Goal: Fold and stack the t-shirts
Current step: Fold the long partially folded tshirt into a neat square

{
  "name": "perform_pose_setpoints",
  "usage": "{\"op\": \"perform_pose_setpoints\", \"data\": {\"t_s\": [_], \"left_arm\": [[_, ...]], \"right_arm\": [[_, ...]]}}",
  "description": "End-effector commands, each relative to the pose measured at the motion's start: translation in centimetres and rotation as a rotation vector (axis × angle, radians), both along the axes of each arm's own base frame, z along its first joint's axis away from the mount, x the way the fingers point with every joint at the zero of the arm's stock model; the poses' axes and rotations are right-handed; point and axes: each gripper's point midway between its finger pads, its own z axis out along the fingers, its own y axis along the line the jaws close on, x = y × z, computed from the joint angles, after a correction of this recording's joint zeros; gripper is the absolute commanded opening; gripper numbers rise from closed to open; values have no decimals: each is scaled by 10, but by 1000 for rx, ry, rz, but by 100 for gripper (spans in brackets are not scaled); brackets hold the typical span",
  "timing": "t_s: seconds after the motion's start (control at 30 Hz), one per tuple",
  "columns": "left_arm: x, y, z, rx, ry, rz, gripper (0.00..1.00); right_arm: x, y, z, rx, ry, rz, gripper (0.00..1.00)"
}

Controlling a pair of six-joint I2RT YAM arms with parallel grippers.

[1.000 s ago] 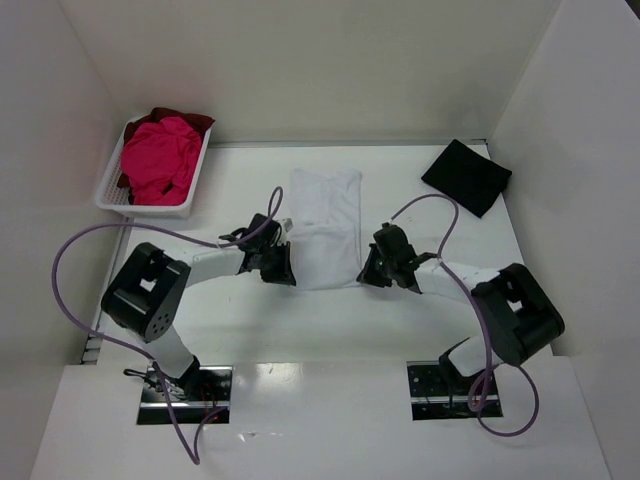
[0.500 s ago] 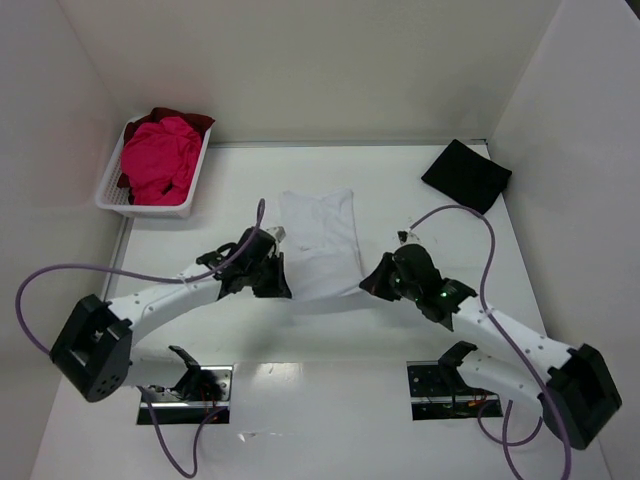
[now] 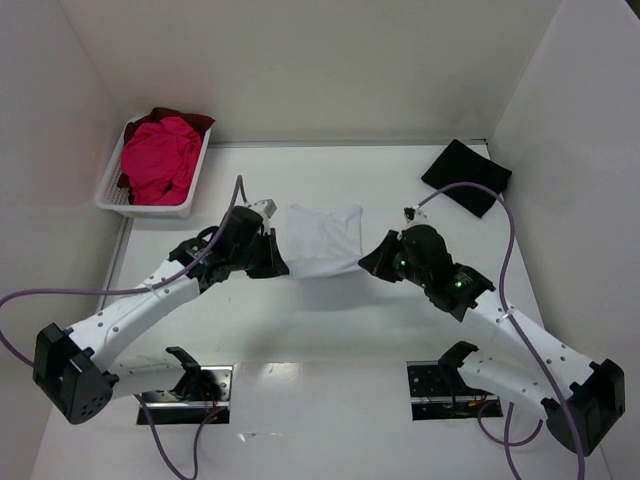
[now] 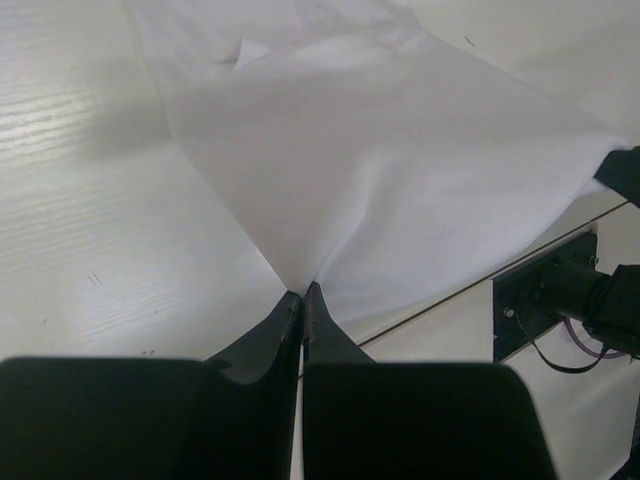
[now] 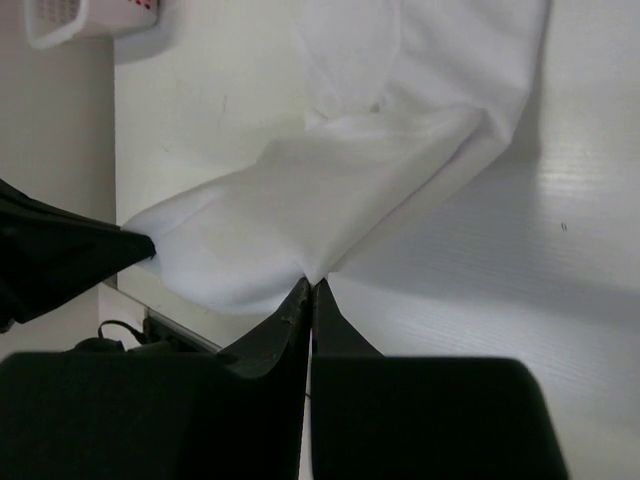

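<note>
A white t-shirt lies mid-table, its near part lifted and carried over its far part. My left gripper is shut on the shirt's near left corner. My right gripper is shut on the near right corner. Between the two grippers the cloth hangs in a taut sheet. A folded black t-shirt rests at the far right. A bright pink t-shirt is bunched in the basket, with a dark red t-shirt under it.
The white slatted basket stands at the far left corner, also seen in the right wrist view. White walls close in the table on three sides. Purple cables loop off both arms. Both base plates sit at the near edge.
Both grippers have risen and moved away from the bases, carrying the white shirt's near edge over its far part. The shirt's outline is now shorter.
</note>
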Motion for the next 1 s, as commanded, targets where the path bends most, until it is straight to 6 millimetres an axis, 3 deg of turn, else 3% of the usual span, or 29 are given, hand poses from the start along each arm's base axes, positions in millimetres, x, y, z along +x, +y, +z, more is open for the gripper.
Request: {"op": "perform_pose_setpoints", "data": {"t_s": [0.0, 0.03, 0.07, 0.33, 0.6, 0.63, 0.7, 0.73, 0.8, 0.83, 0.87, 0.9, 0.97], "left_arm": [[19, 6, 10, 49, -40, 6, 0], [24, 7, 10, 63, -49, -2, 0], [30, 6, 14, 71, -66, -2, 0], [90, 11, 5, 81, -66, -4, 0], [144, -1, -11, 94, -46, -33, 0], [155, 1, -5, 93, -65, -25, 0], [167, 5, -15, 82, -37, -15, 0], [173, 7, -15, 82, -38, -6, 0], [192, 9, -14, 69, -44, -2, 0], [195, 8, -15, 76, -42, -8, 0], [205, 11, -25, 82, -26, 3, 0], [215, 11, -15, 74, -47, 0, 0], [228, 11, -27, 86, -29, 2, 0]], "right_arm": [[24, 0, 28, -50, -89, -33, 0], [31, 5, 37, -47, -108, -28, 0], [38, 6, 30, -67, -83, -36, 0], [96, 7, 52, -50, -162, -96, 0], [145, 8, 41, -80, -145, -127, 0], [155, 5, 46, -72, -160, -144, 0], [168, 5, 39, -73, -146, -149, 0], [177, 3, 45, -66, -162, -164, 0], [190, 2, 34, -76, -144, -175, 0], [200, 0, 40, -65, -156, -184, 0], [205, -1, 36, -65, -147, -184, 0], [214, 0, 23, -71, -124, -183, 0], [229, 0, 26, -59, -130, -186, 0]]}}
